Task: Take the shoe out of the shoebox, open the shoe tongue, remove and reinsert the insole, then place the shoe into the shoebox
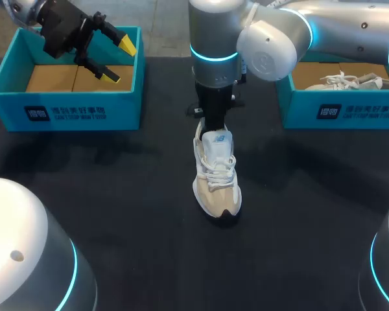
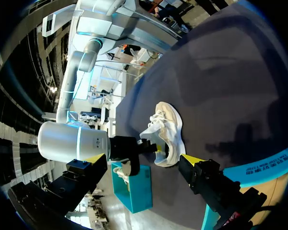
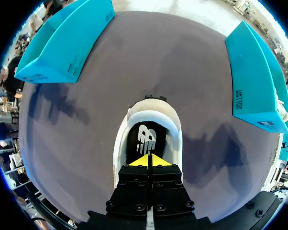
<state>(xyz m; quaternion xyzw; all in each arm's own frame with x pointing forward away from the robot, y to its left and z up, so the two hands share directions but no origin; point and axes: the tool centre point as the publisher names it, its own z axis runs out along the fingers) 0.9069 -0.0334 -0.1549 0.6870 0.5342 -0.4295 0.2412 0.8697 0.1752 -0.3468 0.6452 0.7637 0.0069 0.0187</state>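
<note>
A white and beige shoe point(image 1: 215, 172) stands upright on the dark table, toe toward the front edge. My right gripper point(image 1: 211, 128) comes straight down at its heel opening. In the right wrist view the right gripper point(image 3: 148, 161) is shut, yellow tips pressed together just above the black insole point(image 3: 145, 138) inside the shoe point(image 3: 120, 143); nothing shows between them. My left gripper point(image 1: 118, 59) hangs open and empty over the left teal shoebox point(image 1: 65, 107). From the left wrist, the left gripper point(image 2: 141, 162) looks toward the shoe point(image 2: 169, 125).
A second teal shoebox point(image 1: 340, 110) at the right holds another white shoe point(image 1: 350, 81). The left box shows only its brown cardboard floor. My right arm point(image 1: 214, 45) stretches from the right over the table's middle. Bare dark tabletop point(image 1: 117, 194) lies around the shoe.
</note>
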